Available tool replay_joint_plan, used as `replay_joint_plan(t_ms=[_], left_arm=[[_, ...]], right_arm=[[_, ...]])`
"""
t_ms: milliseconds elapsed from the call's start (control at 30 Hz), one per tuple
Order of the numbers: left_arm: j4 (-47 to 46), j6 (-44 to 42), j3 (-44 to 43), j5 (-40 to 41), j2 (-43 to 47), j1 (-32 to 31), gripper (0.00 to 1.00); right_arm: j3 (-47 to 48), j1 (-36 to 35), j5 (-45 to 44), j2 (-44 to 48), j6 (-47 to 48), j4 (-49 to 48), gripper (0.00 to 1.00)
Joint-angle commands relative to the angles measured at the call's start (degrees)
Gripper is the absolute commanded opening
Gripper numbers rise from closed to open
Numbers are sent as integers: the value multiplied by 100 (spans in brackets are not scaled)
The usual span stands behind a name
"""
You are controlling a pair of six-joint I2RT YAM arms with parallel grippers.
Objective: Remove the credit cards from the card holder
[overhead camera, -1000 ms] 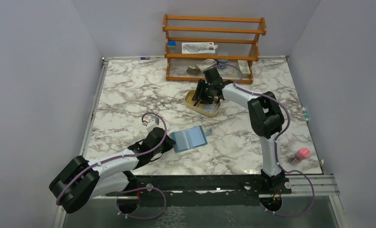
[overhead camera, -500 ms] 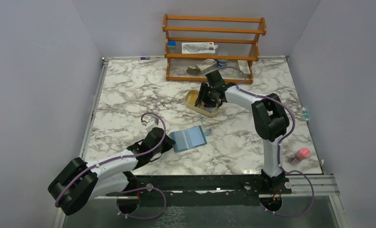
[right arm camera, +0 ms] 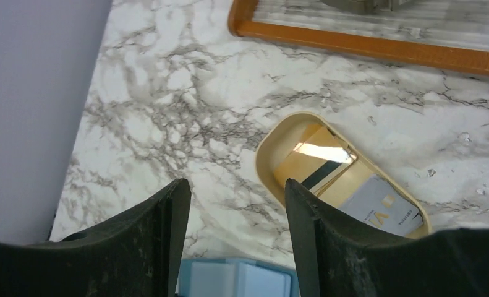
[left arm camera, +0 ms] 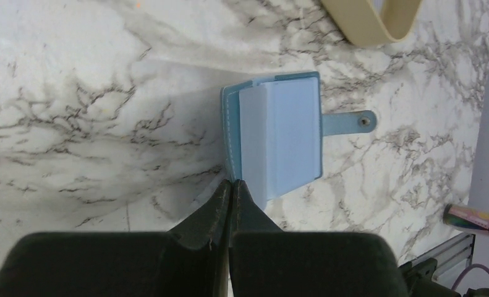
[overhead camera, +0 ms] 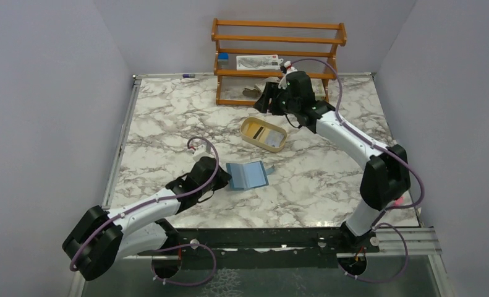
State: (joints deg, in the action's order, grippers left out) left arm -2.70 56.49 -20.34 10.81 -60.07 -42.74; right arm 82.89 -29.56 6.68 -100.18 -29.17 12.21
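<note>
The teal-blue card holder (overhead camera: 248,175) lies open on the marble, its paler inside up and its snap tab (left arm camera: 353,121) pointing right. My left gripper (left arm camera: 231,182) is shut, its tips pinching the card holder's edge at the near left corner. My right gripper (overhead camera: 269,102) hangs open and empty above the table by the shelf. Two credit cards lie in the oval tan tray (right arm camera: 263,151): a pale grey one (right arm camera: 381,207) and one with a dark stripe (right arm camera: 319,175). No card shows in the holder's slots.
A wooden shelf (overhead camera: 277,59) with small items stands at the back, just behind my right gripper. The tan tray (overhead camera: 245,131) sits between shelf and card holder. A pink bottle (overhead camera: 402,199) peeks out behind the right arm near the front right edge. A marker (left arm camera: 476,219) lies near the table's edge.
My right gripper has risen out of the tray and drawn back toward the shelf, jaws slightly wider, leaving the cards in the tray. My left gripper raised the card holder's left edge slightly.
</note>
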Motion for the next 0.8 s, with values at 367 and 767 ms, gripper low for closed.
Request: replay_joint_plan(t_ms=[367, 767], left_arm=[[2223, -1415, -2804, 961, -1423, -531, 0], [4195, -1583, -4605, 2139, -2698, -1219, 0]], right_arm=[[-2542, -656, 377, 1131, -61, -758, 64], [-2850, -600, -1390, 1840, -225, -89, 69]])
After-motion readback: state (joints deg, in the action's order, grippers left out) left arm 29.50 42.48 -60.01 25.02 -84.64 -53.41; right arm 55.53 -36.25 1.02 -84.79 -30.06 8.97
